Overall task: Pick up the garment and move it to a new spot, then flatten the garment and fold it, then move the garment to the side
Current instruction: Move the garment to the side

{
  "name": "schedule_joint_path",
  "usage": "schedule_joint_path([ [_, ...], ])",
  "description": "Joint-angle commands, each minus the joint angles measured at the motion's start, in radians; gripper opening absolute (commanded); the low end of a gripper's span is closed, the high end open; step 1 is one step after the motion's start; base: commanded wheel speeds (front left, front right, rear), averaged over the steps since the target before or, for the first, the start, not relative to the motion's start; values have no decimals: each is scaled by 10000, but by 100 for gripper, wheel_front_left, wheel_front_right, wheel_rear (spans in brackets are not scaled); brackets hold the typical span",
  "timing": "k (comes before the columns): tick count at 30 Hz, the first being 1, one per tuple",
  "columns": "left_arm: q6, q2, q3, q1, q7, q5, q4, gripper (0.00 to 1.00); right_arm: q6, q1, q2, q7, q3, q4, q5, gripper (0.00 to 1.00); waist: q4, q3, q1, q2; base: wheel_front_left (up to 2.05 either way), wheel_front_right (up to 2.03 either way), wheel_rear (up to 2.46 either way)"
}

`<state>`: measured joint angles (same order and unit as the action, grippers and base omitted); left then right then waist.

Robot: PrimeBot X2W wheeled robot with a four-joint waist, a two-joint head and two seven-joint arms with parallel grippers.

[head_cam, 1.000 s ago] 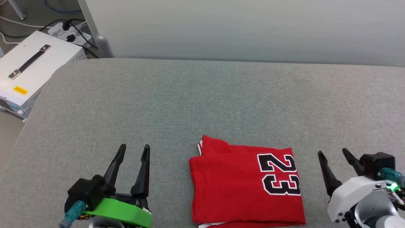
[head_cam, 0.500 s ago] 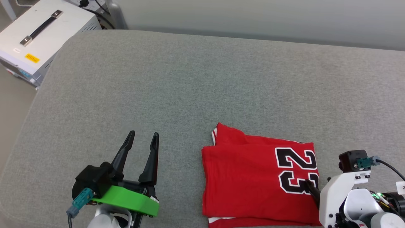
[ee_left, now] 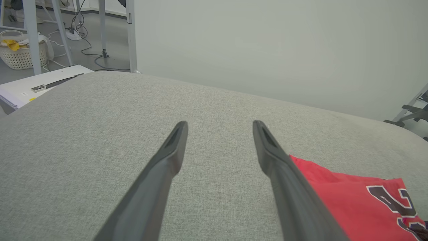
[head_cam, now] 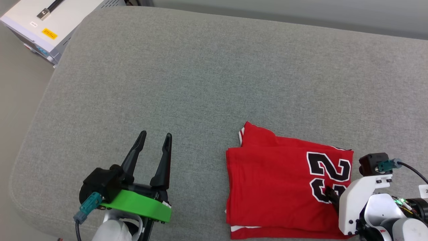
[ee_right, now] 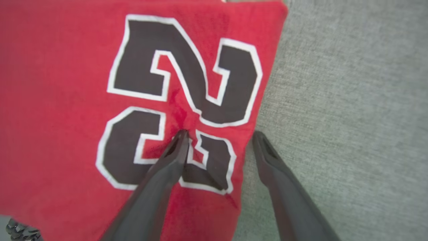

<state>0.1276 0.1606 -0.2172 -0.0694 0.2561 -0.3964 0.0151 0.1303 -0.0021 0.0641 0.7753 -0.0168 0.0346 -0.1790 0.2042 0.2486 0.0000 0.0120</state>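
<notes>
Head view, far left: a white box point(head_cam: 40, 20) with a black handle and a yellow sticker stands just off the corner of the grey cushion point(head_cam: 200, 83).
Left claw point(head_cam: 156, 134): low on the left, over bare cushion and well apart from the shirt. Its two dark fingers are spread with nothing between them, and they rise from a green mount point(head_cam: 137, 206).
Left wrist view: the spread fingers point across the cushion toward a pale wall. A corner of the shirt lies beside the right-hand finger.
Shirt point(head_cam: 277, 187): folded into a red rectangle, it lies flat on the cushion, right of centre and near the front edge. A black, white-edged "23" sits by its right edge. Striped trim peeks out at the far left corner and along the near edge.
Right claw point(ee_right: 219, 134): spread and astride the shirt's right edge, pinching nothing. One fingertip presses into the cloth on the number and dimples it. The other lies just past the edge, over grey cushion.
</notes>
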Motion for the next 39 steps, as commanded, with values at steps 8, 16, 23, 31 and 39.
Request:
schedule_joint_path([
  [8, 31, 135, -81, -203, 57, 293, 84, 100, 4, -230, 89, -533, 494, -495, 323, 0, -165, -167, 0, -120, 0, 0, 0],
  [16, 31, 137, -176, 63, 57, 237, 138, 100, 4, -571, 1181, -811, 1263, 642, 1090, 0, -1049, -662, 0, -120, 0, 0, 0],
  [23, 31, 169, -119, 336, 57, 255, 81, 100, 4, -1459, 3574, -709, 2457, 1361, 1600, 0, -2598, -612, 0, -120, 0, 0, 0],
  [31, 31, 848, -909, -21, 57, 206, -587, 100, 4, -2987, 5944, -1075, 2327, 791, 1055, 0, -4716, 475, 0, -120, 0, 0, 0],
  [39, 31, 1709, -1169, -829, 57, 347, -1767, 100, 4, -4280, 6705, -2556, 1824, -1454, 990, 0, -5502, 1954, 0, -120, 0, 0, 0],
])
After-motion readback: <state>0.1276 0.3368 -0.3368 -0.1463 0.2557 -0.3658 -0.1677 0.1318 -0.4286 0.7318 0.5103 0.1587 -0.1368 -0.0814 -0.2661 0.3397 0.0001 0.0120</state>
